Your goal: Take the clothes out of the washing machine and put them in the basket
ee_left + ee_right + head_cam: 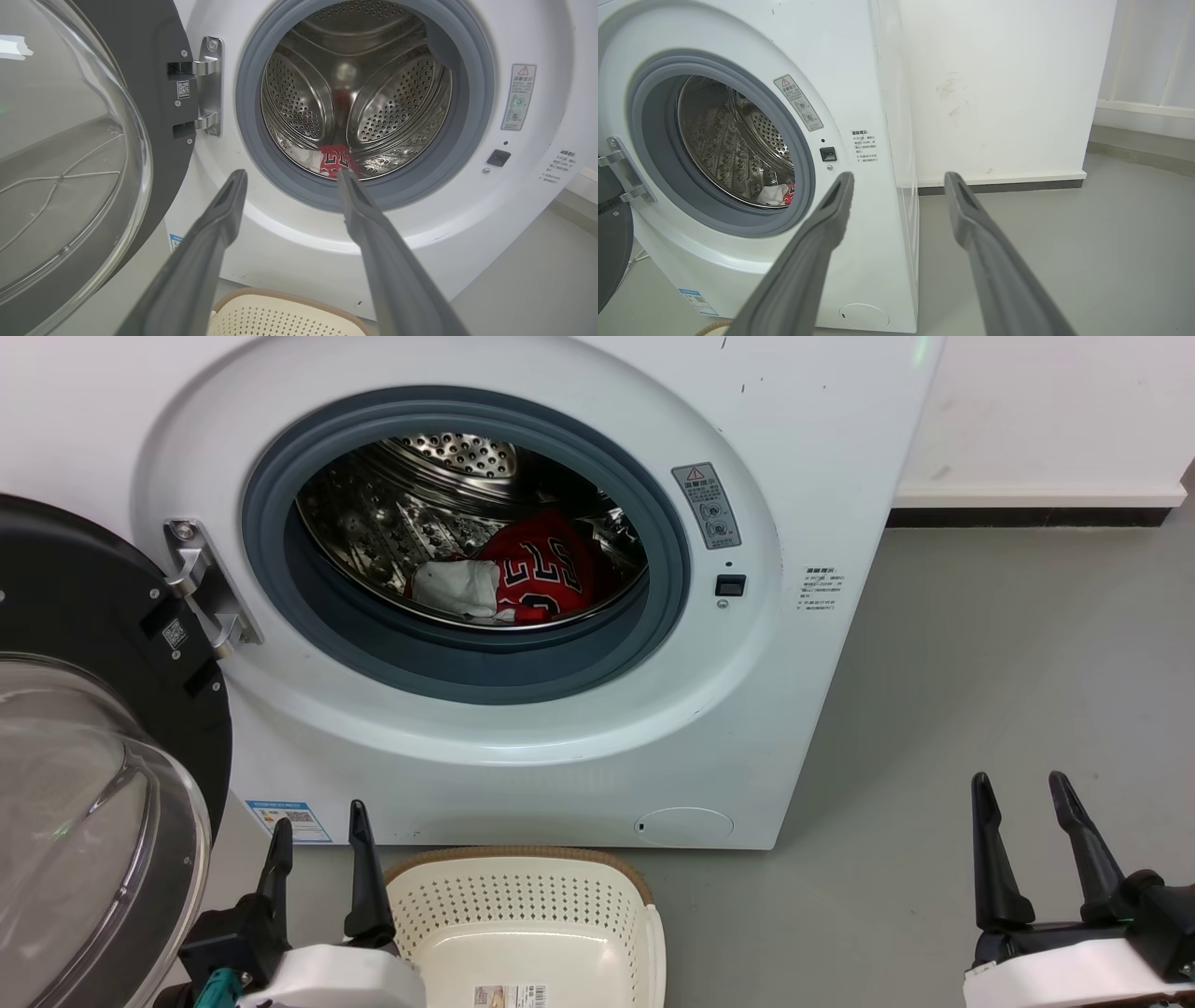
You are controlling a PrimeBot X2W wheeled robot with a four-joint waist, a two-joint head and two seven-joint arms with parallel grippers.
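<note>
Facing the open washing machine [794, 476]

Head view: red jersey [546, 569] and off-white cloth [457, 586] lie touching at the drum's [373, 513] bottom front; basket [523, 905] stands below. Left wrist view: left gripper [290, 172] jaws wide, empty. Right wrist view: right gripper [900, 175] the same.

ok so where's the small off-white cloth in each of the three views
Head view: the small off-white cloth lies low in the perforated steel drum, left of the red lettered jersey.
Left wrist view: the cloth is at the opening's bottom, left of the jersey.
Right wrist view: the cloth is at the opening's lower right.
Shared landmark: the small black square door latch, right of the grey rubber ring.
</note>
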